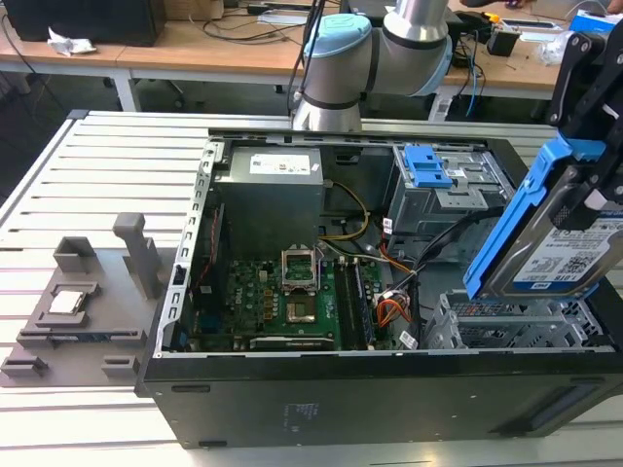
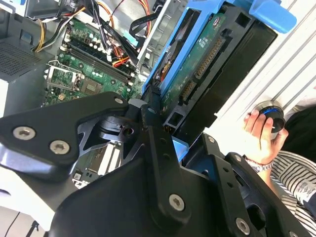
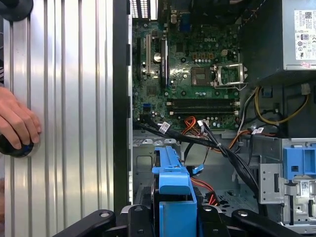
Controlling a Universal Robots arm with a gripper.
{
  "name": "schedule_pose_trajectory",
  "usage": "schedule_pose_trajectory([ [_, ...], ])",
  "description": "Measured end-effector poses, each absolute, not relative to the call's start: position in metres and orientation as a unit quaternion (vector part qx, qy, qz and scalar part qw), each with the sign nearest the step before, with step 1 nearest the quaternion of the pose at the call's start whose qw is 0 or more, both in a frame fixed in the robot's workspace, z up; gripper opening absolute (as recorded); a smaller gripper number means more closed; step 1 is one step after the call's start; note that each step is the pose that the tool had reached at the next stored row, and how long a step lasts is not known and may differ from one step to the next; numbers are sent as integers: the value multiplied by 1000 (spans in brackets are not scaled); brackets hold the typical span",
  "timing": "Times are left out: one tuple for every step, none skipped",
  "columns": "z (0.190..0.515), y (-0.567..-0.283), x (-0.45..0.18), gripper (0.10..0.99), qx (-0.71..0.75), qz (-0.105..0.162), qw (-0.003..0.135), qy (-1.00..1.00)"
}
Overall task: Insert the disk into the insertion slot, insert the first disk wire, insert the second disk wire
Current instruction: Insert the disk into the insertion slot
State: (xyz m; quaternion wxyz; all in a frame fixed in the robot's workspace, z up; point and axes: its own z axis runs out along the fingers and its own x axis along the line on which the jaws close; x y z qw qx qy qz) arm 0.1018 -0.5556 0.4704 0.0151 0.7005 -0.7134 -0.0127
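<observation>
Exterior view: the hand is clamped on the disk and holds it tilted in the air at 3 o'clock of the open computer case. I think this is to line it up with the insertion slot just below, at 4 o'clock. The disk is not yet inside. Its white-and-blue label faces outward, but I cannot read the print.

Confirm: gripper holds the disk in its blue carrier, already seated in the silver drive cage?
No, not seated. The gripper does hold the disk in its blue carrier, but the exterior view shows it tilted in the air above the silver drive cage, not inside it.
</observation>
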Motion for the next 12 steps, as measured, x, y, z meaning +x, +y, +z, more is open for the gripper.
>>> schedule_pose_trajectory([
  [470, -556, 102, 365, 700, -13, 15, -713],
  [469, -556, 102, 365, 701, -13, 15, -713],
  [469, -556, 102, 365, 701, -13, 15, -713],
  [469, -556, 102, 365, 701, -13, 15, -713],
  [467, -556, 102, 365, 701, -13, 15, -713],
  [467, -556, 102, 365, 700, -13, 15, -713],
  [466, -556, 102, 365, 701, -13, 15, -713],
  [466, -556, 102, 365, 701, -13, 15, -713],
  [465, -556, 102, 365, 701, -13, 15, -713],
  [464, -556, 102, 365, 701, -13, 15, -713],
  [464, -556, 102, 365, 701, -13, 15, -713],
  [462, -556, 102, 365, 701, -13, 15, -713],
])
